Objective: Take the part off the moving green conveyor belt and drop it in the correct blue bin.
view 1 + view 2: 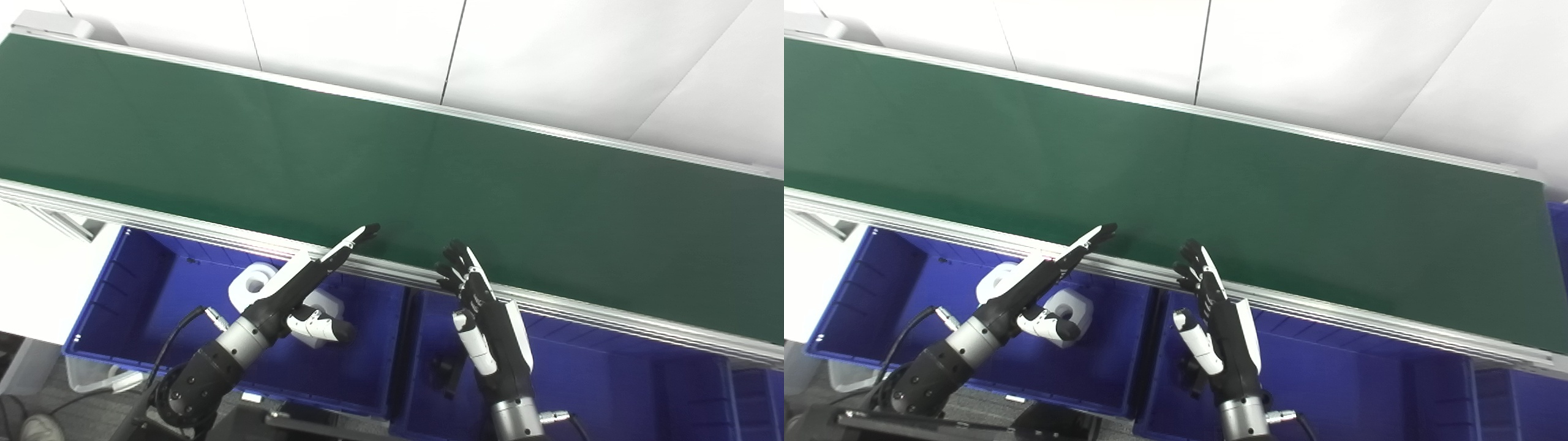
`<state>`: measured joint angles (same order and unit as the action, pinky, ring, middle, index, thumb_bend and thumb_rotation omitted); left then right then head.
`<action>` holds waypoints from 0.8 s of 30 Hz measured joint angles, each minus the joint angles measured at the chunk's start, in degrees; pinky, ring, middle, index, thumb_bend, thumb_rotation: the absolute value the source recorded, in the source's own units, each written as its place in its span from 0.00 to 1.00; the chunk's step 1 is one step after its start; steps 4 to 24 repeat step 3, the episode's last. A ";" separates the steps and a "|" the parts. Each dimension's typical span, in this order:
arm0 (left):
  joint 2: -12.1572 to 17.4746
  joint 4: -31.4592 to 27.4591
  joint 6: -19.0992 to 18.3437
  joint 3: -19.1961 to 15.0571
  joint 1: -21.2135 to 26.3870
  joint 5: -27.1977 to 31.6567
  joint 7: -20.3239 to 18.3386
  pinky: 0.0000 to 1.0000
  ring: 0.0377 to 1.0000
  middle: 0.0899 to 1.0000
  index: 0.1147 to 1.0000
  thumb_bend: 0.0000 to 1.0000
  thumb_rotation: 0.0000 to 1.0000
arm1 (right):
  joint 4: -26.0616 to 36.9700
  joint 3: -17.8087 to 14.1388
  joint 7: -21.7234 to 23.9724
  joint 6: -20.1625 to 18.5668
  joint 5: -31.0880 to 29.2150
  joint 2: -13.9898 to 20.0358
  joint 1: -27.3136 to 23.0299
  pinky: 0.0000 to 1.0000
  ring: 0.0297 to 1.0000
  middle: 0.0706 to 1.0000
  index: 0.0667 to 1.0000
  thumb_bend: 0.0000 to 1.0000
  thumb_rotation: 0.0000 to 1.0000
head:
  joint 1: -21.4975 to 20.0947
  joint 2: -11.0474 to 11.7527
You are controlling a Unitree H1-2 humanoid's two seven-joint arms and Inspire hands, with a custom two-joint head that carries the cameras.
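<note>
Green conveyor belt [392,177] runs bare across the view from upper left to lower right inside aluminium rails, no part showing on it; below its near rail at left, a blue bin [153,288] holds two white ring-shaped parts [1072,309], and over it the left hand [306,285] is open, holding nothing, fingers stretched flat with tips reaching just over the rail onto the belt's edge. Right of that, a second blue bin [588,380] holds a small black part [446,370] near its left wall, and above it the right hand [484,318] stands upright, open and empty, fingers spread, tips at the near rail.
</note>
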<state>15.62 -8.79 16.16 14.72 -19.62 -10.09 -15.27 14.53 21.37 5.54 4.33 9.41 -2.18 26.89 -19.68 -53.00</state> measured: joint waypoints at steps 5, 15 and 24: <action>0.63 0.12 1.21 -0.08 -0.01 1.22 -0.44 1.00 1.00 0.98 1.00 1.00 0.85 | -0.13 0.05 -0.01 0.00 -0.21 -0.01 0.02 0.91 0.90 0.95 0.96 0.88 0.89 | -2.72 0.70; 0.63 0.12 1.21 -0.08 -0.01 1.22 -0.44 1.00 1.00 0.98 1.00 1.00 0.85 | -0.13 0.05 -0.01 0.00 -0.21 -0.01 0.02 0.91 0.90 0.95 0.96 0.88 0.89 | -2.72 0.70; 0.63 0.12 1.21 -0.08 -0.01 1.22 -0.44 1.00 1.00 0.98 1.00 1.00 0.85 | -0.13 0.05 -0.01 0.00 -0.21 -0.01 0.02 0.91 0.90 0.95 0.96 0.88 0.89 | -2.72 0.70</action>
